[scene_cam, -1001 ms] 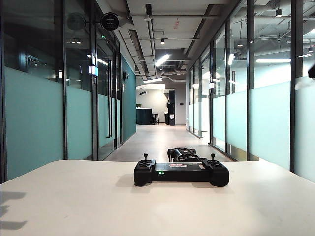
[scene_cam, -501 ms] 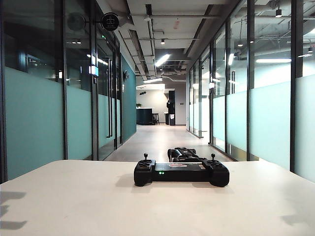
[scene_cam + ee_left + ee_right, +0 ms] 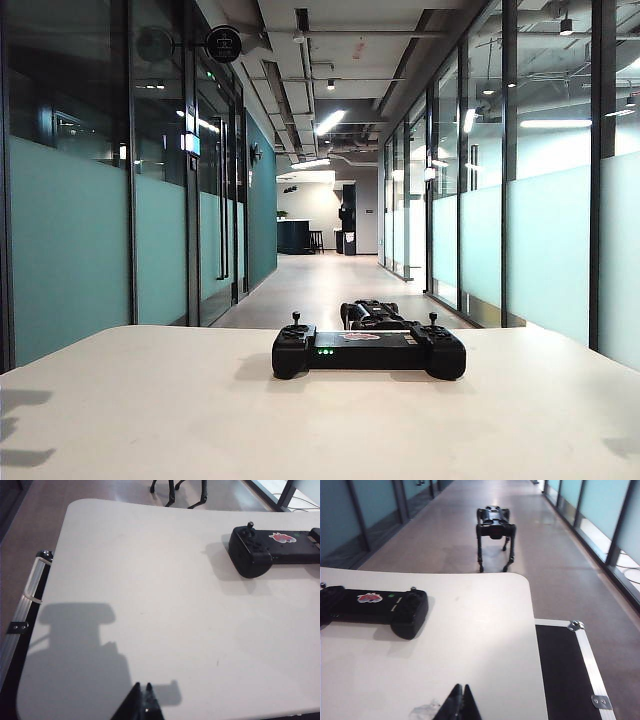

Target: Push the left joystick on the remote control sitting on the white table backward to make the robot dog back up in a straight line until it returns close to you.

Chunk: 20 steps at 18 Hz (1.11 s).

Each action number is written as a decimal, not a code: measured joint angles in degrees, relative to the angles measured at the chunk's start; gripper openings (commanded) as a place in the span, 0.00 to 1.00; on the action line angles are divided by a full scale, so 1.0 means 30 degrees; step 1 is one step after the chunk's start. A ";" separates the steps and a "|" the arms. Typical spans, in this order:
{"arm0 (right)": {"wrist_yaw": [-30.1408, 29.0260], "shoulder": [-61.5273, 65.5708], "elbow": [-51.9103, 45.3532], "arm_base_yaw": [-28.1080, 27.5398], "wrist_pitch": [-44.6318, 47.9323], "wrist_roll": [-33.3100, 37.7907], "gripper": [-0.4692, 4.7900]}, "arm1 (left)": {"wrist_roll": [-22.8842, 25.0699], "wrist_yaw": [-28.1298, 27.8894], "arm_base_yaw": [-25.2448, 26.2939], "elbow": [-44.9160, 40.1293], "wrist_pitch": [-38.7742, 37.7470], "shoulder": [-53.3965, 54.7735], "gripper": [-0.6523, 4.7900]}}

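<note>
The black remote control (image 3: pixel 368 351) lies on the white table (image 3: pixel 150 410), green lights lit. Its left joystick (image 3: pixel 295 318) stands upright with nothing touching it. The left wrist view shows that same left joystick (image 3: pixel 251 526) on the remote control (image 3: pixel 260 552), far across the table from my left gripper (image 3: pixel 142 685), which is shut and empty. My right gripper (image 3: pixel 461 686) is shut too, empty, well back from the remote control (image 3: pixel 375 607). The robot dog (image 3: pixel 495 527) stands on the corridor floor just beyond the table's far edge. The robot dog (image 3: pixel 375 314) shows partly behind the remote. Neither gripper appears in the exterior view.
A black case with metal edging (image 3: pixel 565 665) sits beside the table on the right arm's side. An aluminium rail (image 3: pixel 30 590) runs along the table's edge on the left arm's side. Glass walls line the long corridor (image 3: pixel 320 275).
A blurred part of the right arm at the exterior view's right edge has gone out of view, and its shadow on the table has shrunk. Remote and dog are still.
</note>
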 measured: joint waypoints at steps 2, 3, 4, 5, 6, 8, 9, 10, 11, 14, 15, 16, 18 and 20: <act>-0.0627 -0.0007 0.0000 -0.0597 -0.0007 -0.0306 0.08 | 0.0000 0.0007 0.0000 0.0000 0.0000 0.0000 0.11; -0.0816 -0.0007 0.0000 -0.0925 0.0022 -0.0350 0.08 | 0.0000 0.0007 0.0000 0.0000 0.0000 0.0000 0.11; -0.0823 -0.0007 0.0000 -0.1129 0.0087 -0.0372 0.08 | 0.0000 0.0007 0.0000 0.0000 0.0000 0.0000 0.11; -0.0831 -0.0007 0.0000 -0.1290 0.0219 -0.0372 0.08 | 0.0000 0.0007 0.0000 0.0000 0.0000 0.0000 0.11; -0.0823 -0.0007 -0.0007 -0.1384 0.0437 -0.0372 0.08 | 0.0000 0.0007 0.0000 0.0000 0.0000 0.0000 0.11; -0.0656 -0.0007 -0.0007 -0.1341 0.1188 -0.0379 0.08 | 0.0000 0.0007 0.0000 0.0000 0.0000 0.0000 0.11; -0.0503 0.0000 -0.0007 -0.1333 0.1610 -0.0401 0.08 | 0.0000 0.0007 0.0000 0.0000 0.0000 0.0000 0.11; -0.0444 0.0000 -0.0007 -0.1341 0.2018 -0.0532 0.08 | 0.0000 0.0007 0.0000 0.0000 0.0000 0.0000 0.11; -0.0437 0.0000 -0.0007 -0.1341 0.2361 -0.0590 0.08 | 0.0000 0.0007 0.0000 0.0000 0.0000 0.0000 0.11; -0.0313 0.0000 -0.0007 -0.1341 0.2586 -0.0605 0.08 | 0.0000 0.0007 0.0000 0.0000 0.0000 0.0000 0.11; -0.0131 0.0000 -0.0007 -0.1333 0.2586 -0.0597 0.08 | 0.0000 0.0007 0.0000 0.0000 0.0000 0.0000 0.11; 0.0233 0.0000 -0.0007 -0.1333 0.2586 -0.0597 0.08 | 0.0000 0.0007 0.0000 0.0000 0.0000 0.0000 0.11; 0.0765 0.0000 -0.0007 -0.1333 0.2586 -0.0597 0.08 | 0.0000 0.0007 0.0000 0.0000 0.0000 0.0000 0.11; 0.0809 0.0000 -0.0007 -0.1341 0.2586 -0.0597 0.08 | 0.0000 0.0007 0.0000 0.0000 0.0000 0.0000 0.11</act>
